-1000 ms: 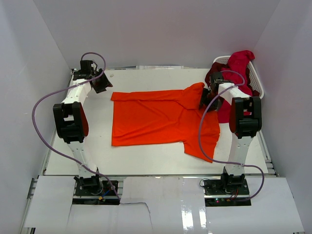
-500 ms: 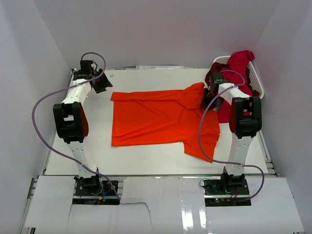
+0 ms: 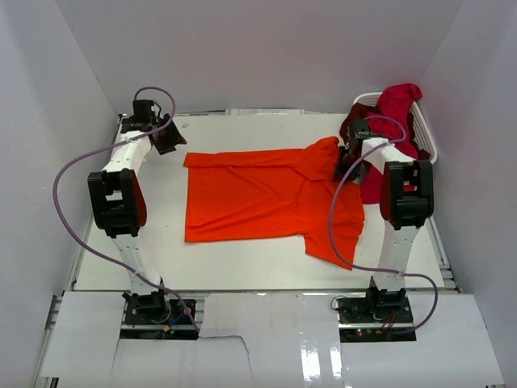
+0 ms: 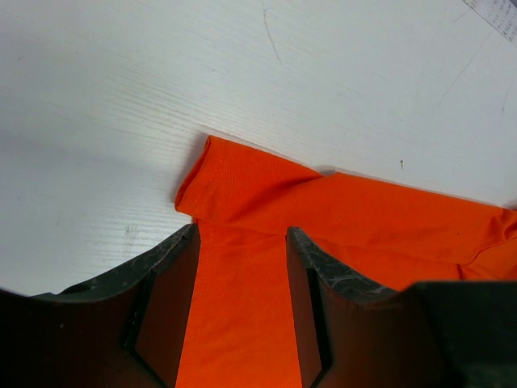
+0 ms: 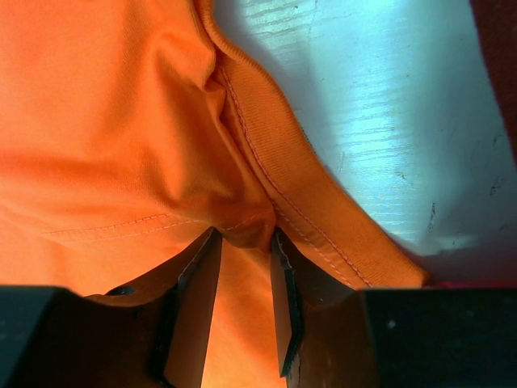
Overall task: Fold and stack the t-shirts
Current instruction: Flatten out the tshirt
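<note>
Orange shirt spread flat, right fingers still closing on it, left not yet.

Worktop (image 3: 242, 263) carries the orange shirt (image 3: 258, 198) laid sideways in the middle, hem toward the left arm. Neither shirt nor arms have shifted in the overhead view. Basket (image 3: 429, 144) sits at the far right corner with the red shirts (image 3: 400, 101) heaped over it. Only change: the right fingers (image 5: 198, 307) have drawn in and are closing around a bunched fold of orange cloth beside a ribbed band, collar or sleeve hem, can't tell which. Left fingers (image 4: 166, 315) stand open above the far hem corner, with the cloth flat below them and not pinched. Likely meaning: one end about to be gripped, fold not started, left probably must close before any lift.
</note>
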{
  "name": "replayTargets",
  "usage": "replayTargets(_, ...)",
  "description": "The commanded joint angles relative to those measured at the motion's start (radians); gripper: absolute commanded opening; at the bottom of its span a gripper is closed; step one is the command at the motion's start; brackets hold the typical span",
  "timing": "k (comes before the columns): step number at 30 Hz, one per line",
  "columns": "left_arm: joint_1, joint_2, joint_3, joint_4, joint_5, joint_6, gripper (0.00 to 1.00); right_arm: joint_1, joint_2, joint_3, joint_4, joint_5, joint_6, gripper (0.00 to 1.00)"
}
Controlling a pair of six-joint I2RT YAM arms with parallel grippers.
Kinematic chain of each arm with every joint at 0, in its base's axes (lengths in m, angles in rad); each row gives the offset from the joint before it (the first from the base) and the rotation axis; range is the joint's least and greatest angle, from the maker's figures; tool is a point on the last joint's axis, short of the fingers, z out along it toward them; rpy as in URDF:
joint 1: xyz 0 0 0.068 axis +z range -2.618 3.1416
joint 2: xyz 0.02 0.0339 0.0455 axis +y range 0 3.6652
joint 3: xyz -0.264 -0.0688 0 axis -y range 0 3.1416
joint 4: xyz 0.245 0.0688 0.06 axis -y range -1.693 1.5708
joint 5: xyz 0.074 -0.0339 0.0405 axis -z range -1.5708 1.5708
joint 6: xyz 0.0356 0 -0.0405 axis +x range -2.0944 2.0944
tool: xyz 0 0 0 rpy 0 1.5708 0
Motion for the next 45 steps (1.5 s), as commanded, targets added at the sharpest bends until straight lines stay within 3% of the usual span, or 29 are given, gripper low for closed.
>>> replayTargets(1,0.006,-0.041,0.001,0.003,0.007,0.007,0.58,-0.006,-0.053,0.033,0.002,0.017,-0.009,0.32)
replayTargets(4,0.005,-0.041,0.002,0.004,0.010,0.007,0.58,-0.005,-0.054,0.037,0.000,0.017,-0.009,0.28)
replayTargets(13,0.005,-0.038,0.004,0.004,0.020,0.004,0.58,-0.005,-0.047,0.080,-0.024,0.058,-0.031,0.41)
replayTargets(19,0.005,-0.035,0.004,0.006,0.024,0.004,0.57,-0.005,-0.047,0.093,-0.029,0.073,-0.042,0.40)
replayTargets(23,0.005,-0.037,-0.001,0.006,0.021,0.006,0.57,-0.006,-0.038,0.088,-0.029,0.050,-0.038,0.37)
replayTargets(29,0.005,-0.043,-0.007,0.007,0.017,0.010,0.57,-0.006,-0.038,0.083,-0.021,0.041,-0.025,0.25)
replayTargets(34,0.005,-0.044,-0.013,0.006,0.014,0.012,0.58,-0.006,-0.038,0.091,-0.017,0.043,-0.026,0.24)
replayTargets(35,0.005,-0.046,-0.015,0.007,0.014,0.010,0.57,-0.006,-0.038,0.093,-0.014,0.041,-0.026,0.14)
replayTargets(37,0.005,-0.046,-0.015,0.009,0.012,0.010,0.58,-0.006,-0.039,0.091,-0.002,0.041,-0.028,0.08)
replayTargets(45,0.005,-0.051,-0.024,0.009,0.006,0.014,0.58,-0.006,-0.053,0.120,0.046,-0.036,-0.035,0.08)
